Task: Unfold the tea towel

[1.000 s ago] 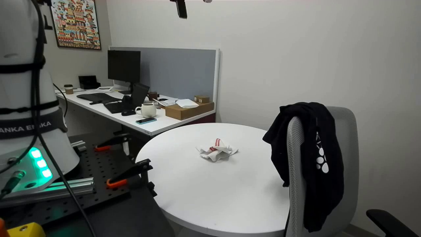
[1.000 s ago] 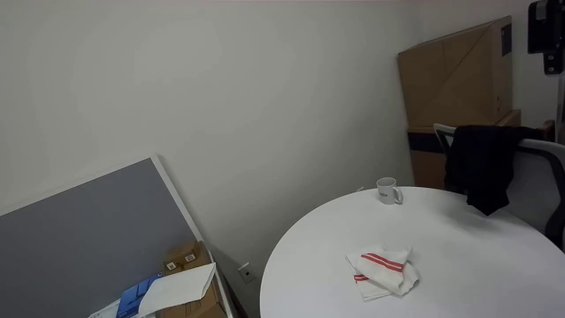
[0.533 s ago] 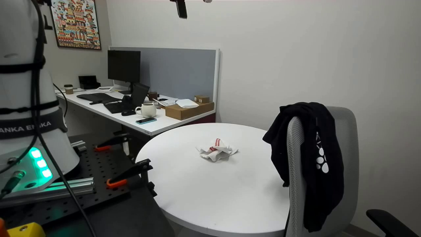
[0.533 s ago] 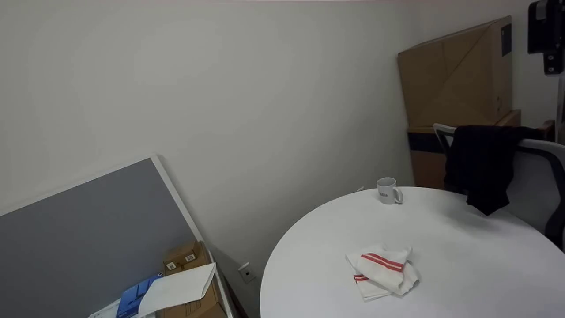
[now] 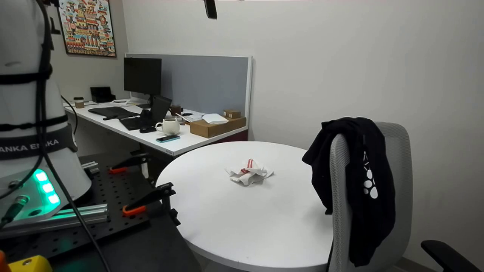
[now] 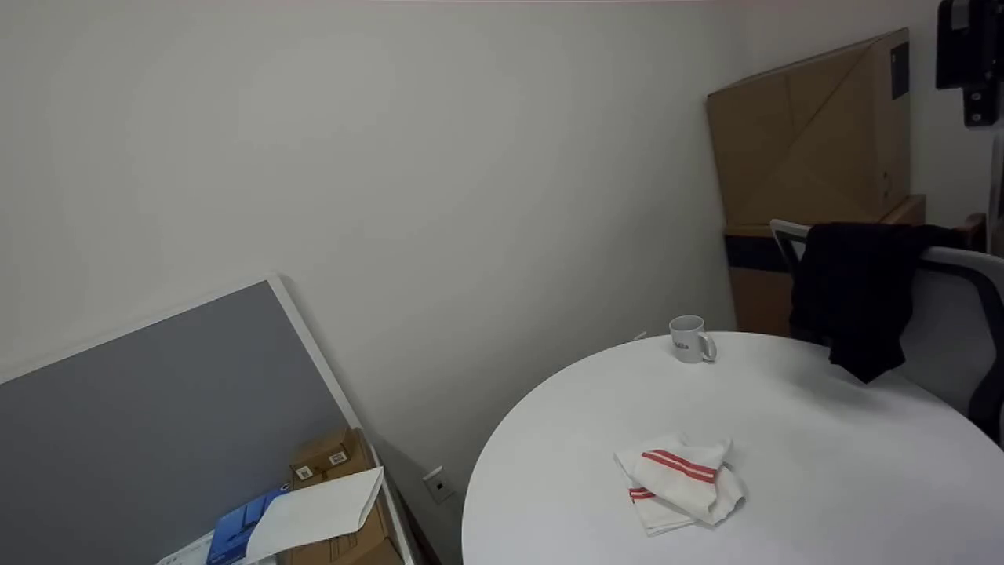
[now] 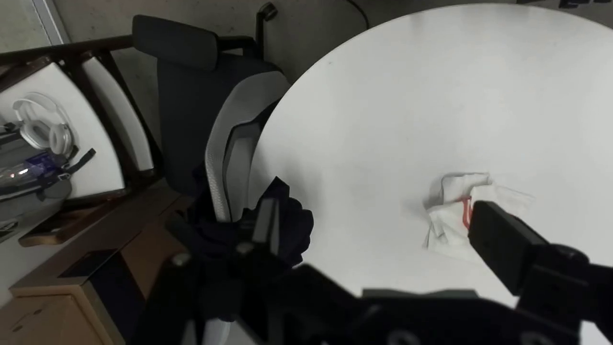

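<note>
The tea towel is white with red stripes and lies crumpled and folded over itself on the round white table, as both exterior views show. In the wrist view the towel lies below and partly behind the right-hand finger. My gripper is open, with its fingers wide apart and nothing between them. It is high above the table and does not touch the towel. In an exterior view only a black tip of the gripper shows at the top edge. A black part of the arm's end shows at the top right.
A grey chair with a black garment over its back stands against the table. A white mug stands near the table's rim. A desk with a monitor and boxes adjoins the table. Black clamps sit by the robot base.
The gripper has risen very slightly in the last half second, with less of it showing at the top edge. The towel has not moved.
</note>
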